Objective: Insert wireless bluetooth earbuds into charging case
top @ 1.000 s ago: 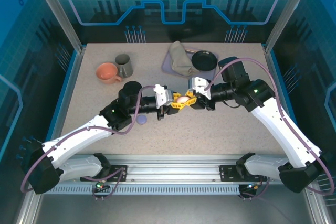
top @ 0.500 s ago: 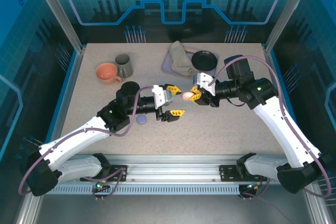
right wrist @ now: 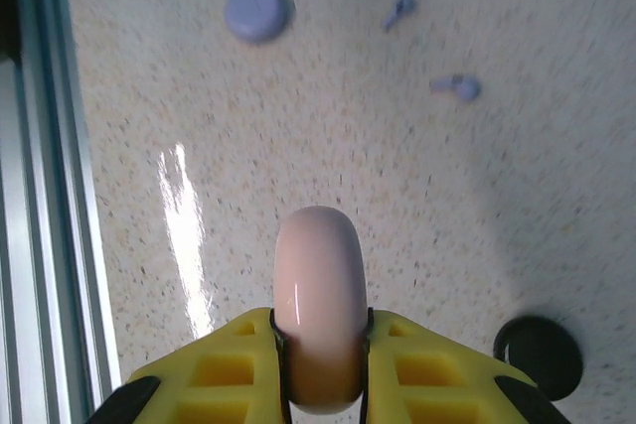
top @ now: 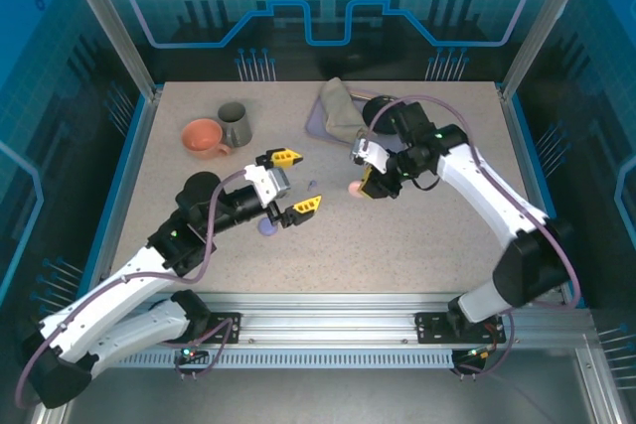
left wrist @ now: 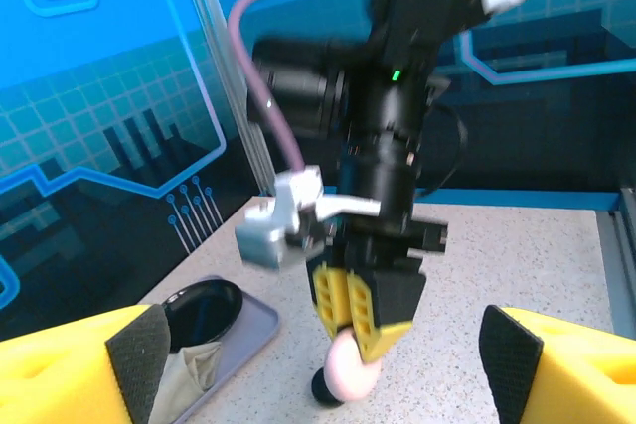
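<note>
Right tool point(right wrist: 320, 376): clamped on pink charging case point(right wrist: 318, 285), edge-on, lower centre. Left tool point(top: 298, 182): spread wide, empty. Lilac earbuds point(right wrist: 457, 86): loose on counter point(right wrist: 348, 146), upper right. Advice: lay case flat and steady before lifting its lid.

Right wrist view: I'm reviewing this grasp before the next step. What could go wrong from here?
The right end effector pinches the pink case by its smooth rounded sides, so it might slip or pivot. The black case lies close beside it; lowering could knock it. The loose lilac earbuds could roll if brushed.
</note>
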Motion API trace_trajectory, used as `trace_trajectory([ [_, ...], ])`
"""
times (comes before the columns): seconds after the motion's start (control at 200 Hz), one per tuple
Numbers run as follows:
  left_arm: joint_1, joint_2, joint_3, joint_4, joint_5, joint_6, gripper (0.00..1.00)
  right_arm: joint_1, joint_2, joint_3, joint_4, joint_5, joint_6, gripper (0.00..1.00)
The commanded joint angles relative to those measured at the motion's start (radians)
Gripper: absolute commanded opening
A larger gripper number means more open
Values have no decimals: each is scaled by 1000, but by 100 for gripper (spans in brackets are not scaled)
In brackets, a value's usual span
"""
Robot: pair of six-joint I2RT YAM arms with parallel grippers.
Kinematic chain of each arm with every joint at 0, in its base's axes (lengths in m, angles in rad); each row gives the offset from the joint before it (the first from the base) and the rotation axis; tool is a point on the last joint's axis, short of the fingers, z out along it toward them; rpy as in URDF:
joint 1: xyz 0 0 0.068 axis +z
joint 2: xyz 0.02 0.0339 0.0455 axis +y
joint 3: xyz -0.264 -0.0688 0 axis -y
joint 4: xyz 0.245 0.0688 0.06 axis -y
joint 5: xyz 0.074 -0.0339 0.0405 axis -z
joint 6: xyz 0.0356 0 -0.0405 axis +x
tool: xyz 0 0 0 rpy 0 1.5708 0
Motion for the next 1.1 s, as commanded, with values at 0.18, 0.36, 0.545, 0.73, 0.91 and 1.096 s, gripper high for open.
trace_trajectory([
  [0.18,7,-74,-36,-35,-69,-23,90,-10,343,234,-151,71,30,19],
  [0.36,7,-96,-39,-68,-64,-13,91,-5,518,365,-199,70,22,19],
  [0.545,8,-100,-39,-79,-64,-12,92,2,658,465,-252,66,5,19],
  [0.73,9,-95,-40,-82,-63,-8,93,-1,740,531,-282,66,0,20],
  [0.91,9,-89,-40,-85,-65,-7,93,-5,774,565,-298,69,-4,24],
  [1.096,9,-83,-42,-84,-66,-7,93,-12,807,583,-305,69,-2,39],
])
